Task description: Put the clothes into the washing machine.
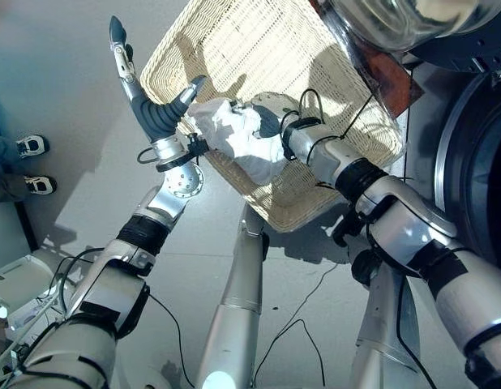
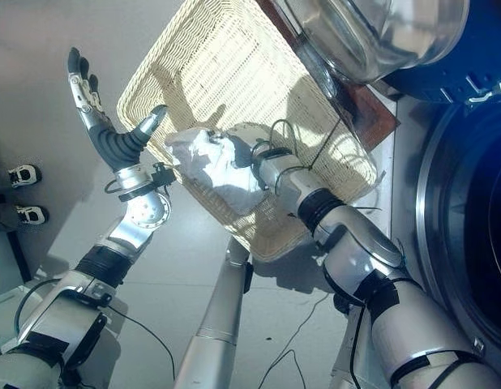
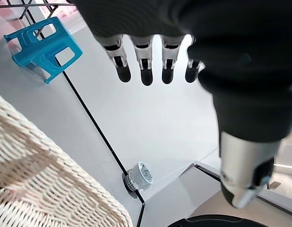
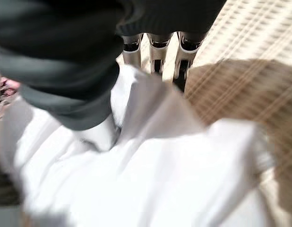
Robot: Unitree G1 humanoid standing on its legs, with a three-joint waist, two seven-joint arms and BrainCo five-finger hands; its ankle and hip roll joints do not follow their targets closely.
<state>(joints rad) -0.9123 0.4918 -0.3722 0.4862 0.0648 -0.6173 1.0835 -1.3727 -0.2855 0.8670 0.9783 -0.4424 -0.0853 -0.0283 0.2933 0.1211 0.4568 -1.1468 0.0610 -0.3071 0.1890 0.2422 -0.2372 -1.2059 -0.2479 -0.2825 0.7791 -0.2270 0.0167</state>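
A crumpled white cloth (image 1: 234, 134) lies over the near left rim of a wicker basket (image 1: 234, 49) on the floor. My right hand (image 1: 268, 121) reaches into the basket from the right, its fingers (image 4: 155, 52) and thumb closing on the cloth (image 4: 150, 165). My left hand (image 1: 157, 113) is raised just left of the basket and cloth, fingers (image 3: 146, 66) straight and spread, holding nothing. The washing machine's dark round opening (image 2: 469, 211) is at the far right, and its glass door (image 2: 380, 32) hangs open above the basket's far corner.
A person's shoes (image 1: 32, 146) stand on the grey floor at the far left. A blue plastic stool (image 3: 44, 47) and a small white ribbed object (image 3: 139, 176) sit on the floor beyond the basket's rim (image 3: 42, 179).
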